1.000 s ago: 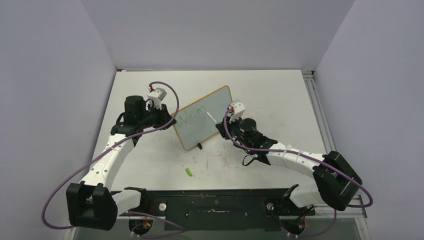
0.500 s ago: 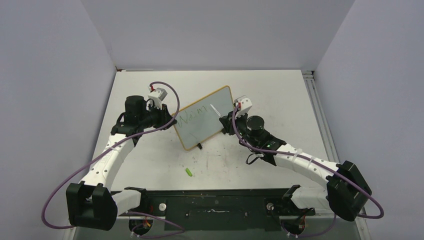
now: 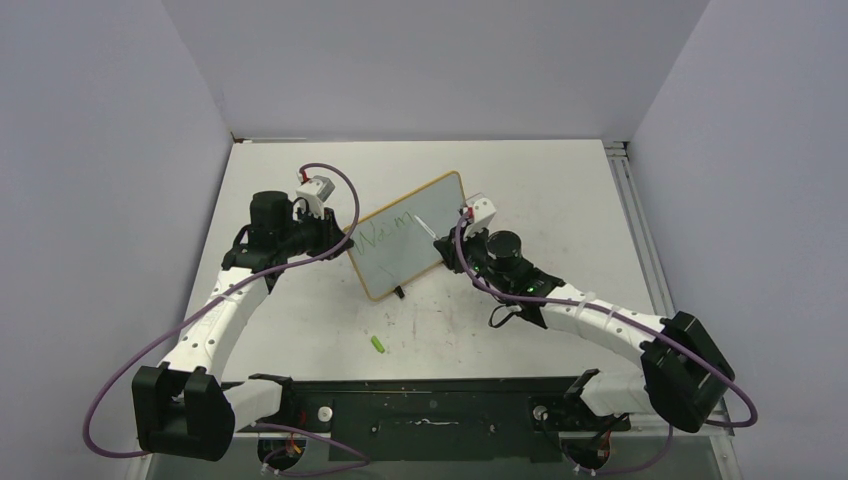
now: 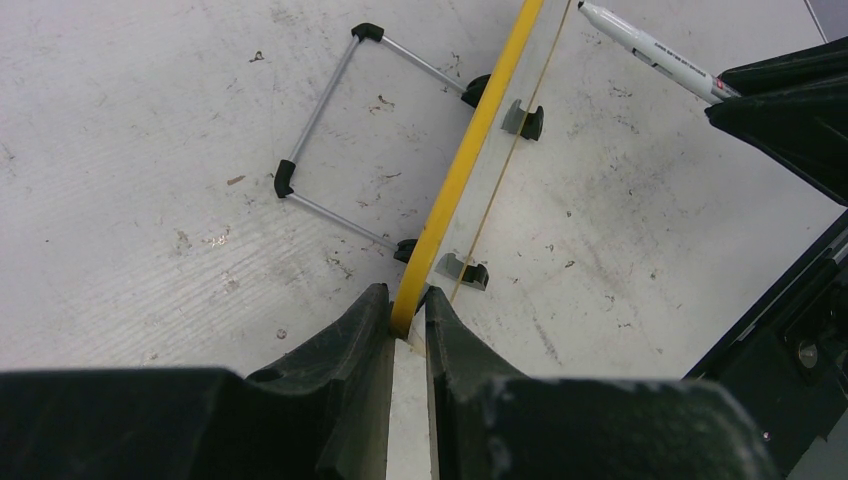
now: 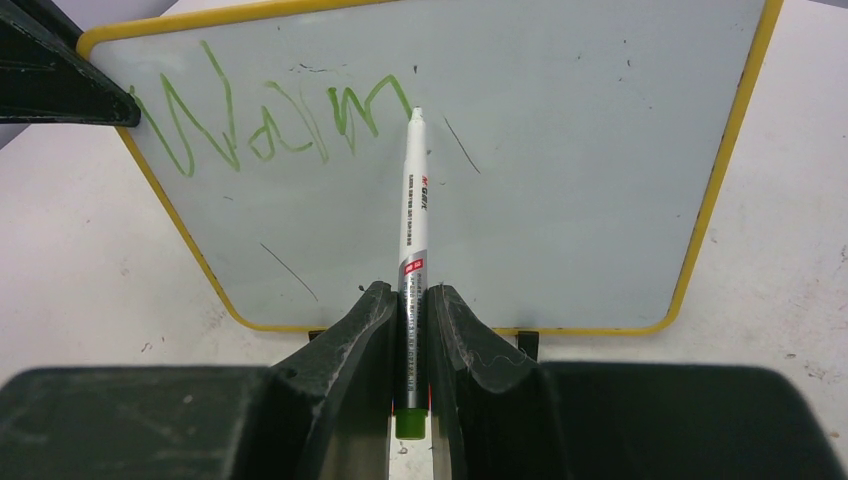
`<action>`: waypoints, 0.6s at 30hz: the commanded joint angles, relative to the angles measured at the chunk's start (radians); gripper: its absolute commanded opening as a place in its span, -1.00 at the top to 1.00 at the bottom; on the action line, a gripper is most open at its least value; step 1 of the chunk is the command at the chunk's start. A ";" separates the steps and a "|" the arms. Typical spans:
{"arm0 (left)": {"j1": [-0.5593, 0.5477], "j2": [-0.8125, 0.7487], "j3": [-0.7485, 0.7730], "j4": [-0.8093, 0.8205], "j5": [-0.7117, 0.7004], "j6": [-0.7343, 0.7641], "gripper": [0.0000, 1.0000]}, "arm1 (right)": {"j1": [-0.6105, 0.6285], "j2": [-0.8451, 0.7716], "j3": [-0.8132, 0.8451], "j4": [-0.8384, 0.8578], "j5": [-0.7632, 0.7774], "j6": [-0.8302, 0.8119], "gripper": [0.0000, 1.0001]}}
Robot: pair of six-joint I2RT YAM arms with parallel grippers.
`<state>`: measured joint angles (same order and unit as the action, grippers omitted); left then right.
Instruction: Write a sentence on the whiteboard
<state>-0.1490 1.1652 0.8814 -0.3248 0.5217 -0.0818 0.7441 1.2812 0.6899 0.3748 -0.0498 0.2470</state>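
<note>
- Yellow-framed whiteboard from above: propped upright near the middle of the table, turned to face the right arm. Pinched at its left edge by the left gripper, presumably as a brace against the push of writing. Right gripper just in front of the face, clamped on a marker with its tip at the board. Small green piece, likely the cap, lying well apart on the near side, out of the way.
- Left wrist: fingers narrow, closed on the frame's edge, board seen edge-on. Shows what the overhead view hides: wire stand folded out behind and black feet resting on the table, so a grip for steadying rather than carrying. No writing visible from here.
- Right wrist: jaws tight round the marker's rear barrel, green end toward the camera, tip touching or almost touching the white surface at the end of the sentence; cannot tell which. Only view giving the letters clearly: one green word begun along the top left, roughly "Wam" or "Nam". Rest of the board bare but for faint dark scratches. Judged early in the task: more words to add, rightward and below.
</note>
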 commanded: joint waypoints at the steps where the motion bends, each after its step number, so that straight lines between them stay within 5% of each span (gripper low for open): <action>1: -0.003 0.001 0.028 -0.024 -0.016 0.025 1.00 | -0.009 0.022 0.047 0.081 -0.020 -0.006 0.89; 18: -0.004 0.003 0.028 -0.025 -0.014 0.026 1.00 | -0.018 0.069 0.067 0.071 0.039 0.002 0.89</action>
<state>-0.1490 1.1652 0.8814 -0.3252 0.5228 -0.0818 0.7383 1.3396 0.7071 0.3969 -0.0521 0.2470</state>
